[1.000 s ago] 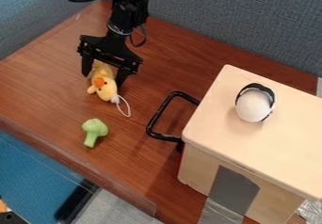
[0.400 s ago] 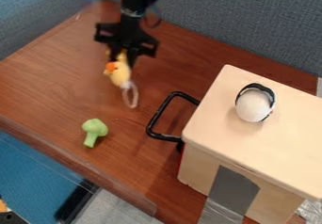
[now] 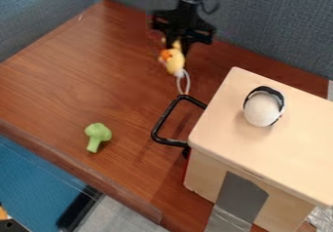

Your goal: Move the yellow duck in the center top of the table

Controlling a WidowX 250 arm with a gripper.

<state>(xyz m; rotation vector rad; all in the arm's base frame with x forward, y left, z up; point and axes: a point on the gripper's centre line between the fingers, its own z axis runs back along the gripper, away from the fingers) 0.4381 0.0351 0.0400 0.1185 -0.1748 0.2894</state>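
The black gripper (image 3: 177, 45) hangs at the upper middle of the view, above the back part of the brown table (image 3: 84, 75). It is shut on the yellow duck (image 3: 174, 63), holding it by its upper end. The duck hangs tilted below the fingers, its orange beak facing left, and a white string loop dangles from its lower end just above the black handle. The part of the duck between the fingers is hidden.
A green broccoli (image 3: 97, 136) lies at the lower left. On the right stands a light wooden box (image 3: 228, 128) with a black handle (image 3: 165, 119) on its left side and a white knob (image 3: 262, 109) on top. Grey-blue partitions (image 3: 260, 31) border the table's back.
The gripper has closed on the duck, lifted it and carried it to the right, from the upper left to the upper middle. The broccoli and box have stayed put.
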